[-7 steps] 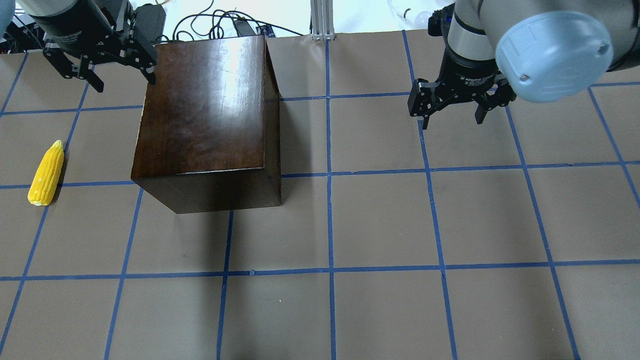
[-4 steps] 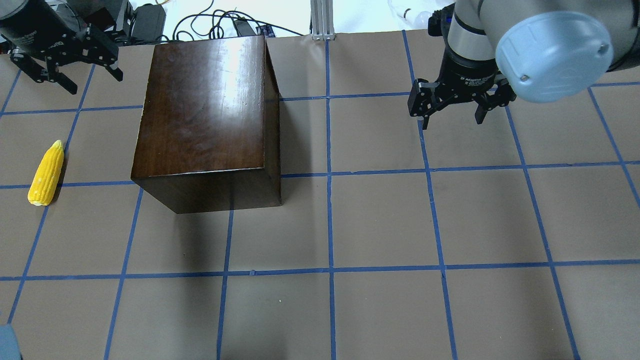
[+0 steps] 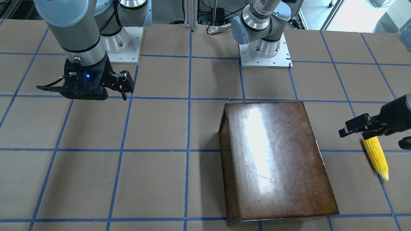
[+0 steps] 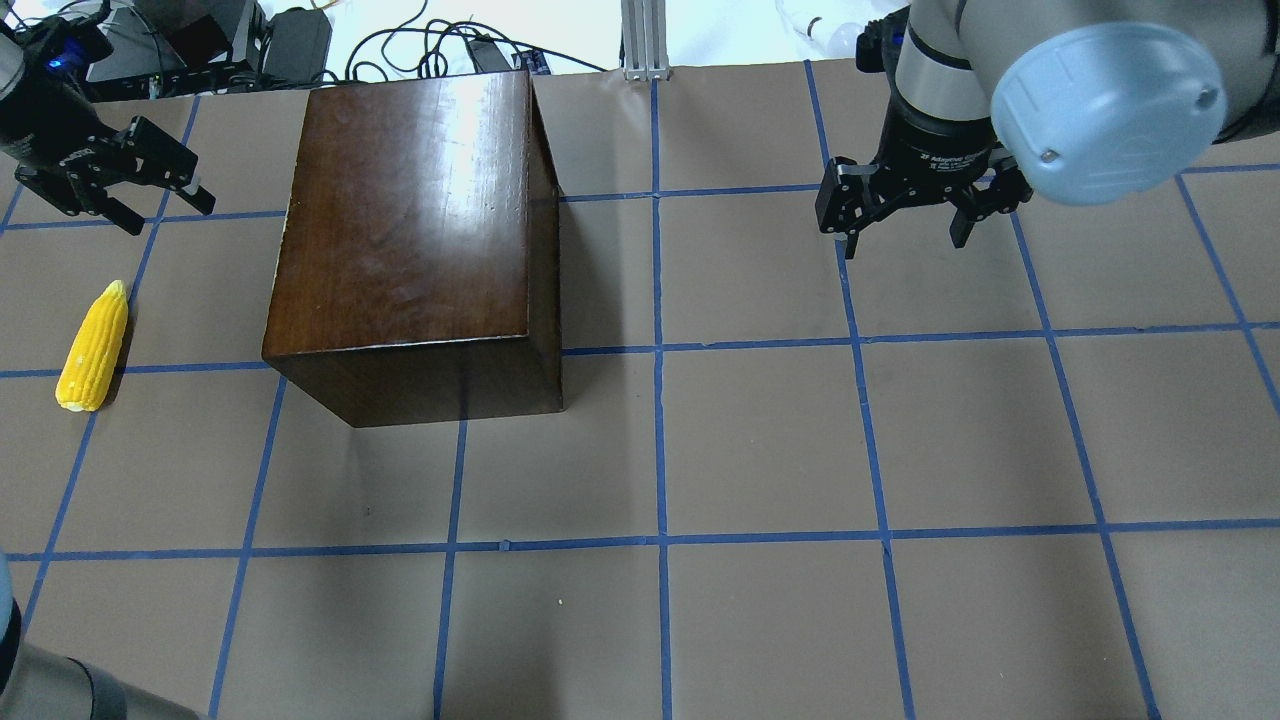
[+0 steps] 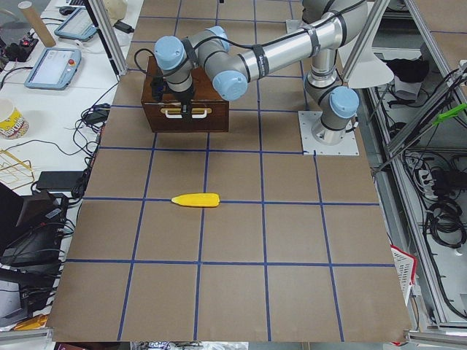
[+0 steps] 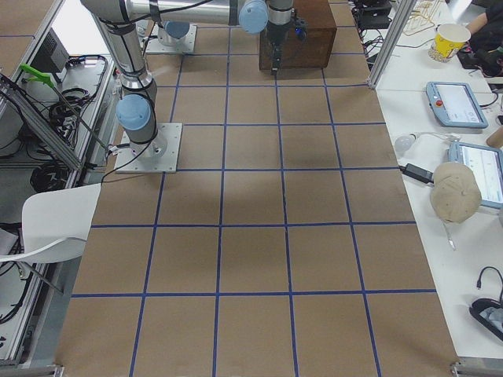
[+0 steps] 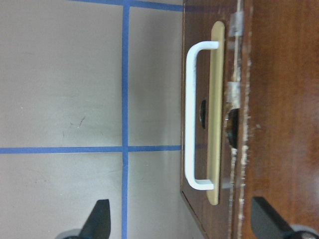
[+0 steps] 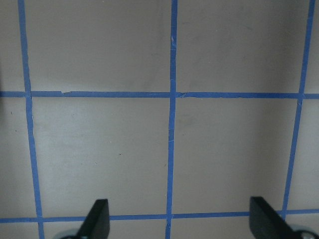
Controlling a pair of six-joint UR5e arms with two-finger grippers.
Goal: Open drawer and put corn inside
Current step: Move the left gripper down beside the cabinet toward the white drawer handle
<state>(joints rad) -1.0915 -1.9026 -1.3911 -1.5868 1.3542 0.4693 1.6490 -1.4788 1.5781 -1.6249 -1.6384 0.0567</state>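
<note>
The glossy dark brown box [image 4: 410,230] stands at the table's left half. Its drawer is shut; the worn dark front panel [image 7: 197,25] carries a white handle [image 7: 189,117] and also shows in the exterior left view [image 5: 188,117]. The yellow corn [image 4: 93,347] lies on the table left of the box, but right of it in the front-facing view [image 3: 376,158]. My left gripper [image 4: 168,215] is open and empty, raised above the drawer front; in its wrist view [image 7: 182,221] one finger is over the table, the other over the box top. My right gripper [image 4: 905,243] is open and empty, far right.
The table is brown paper with a blue tape grid [image 4: 660,540]. Cables and equipment [image 4: 300,40] lie past the far edge behind the box. The right wrist view shows only the gridded table [image 8: 99,144] below the right gripper [image 8: 179,221].
My left gripper has moved left and toward the near side, from the box's far-left corner to beside the box, closer to the corn. The right arm, the box and the corn have not moved.
</note>
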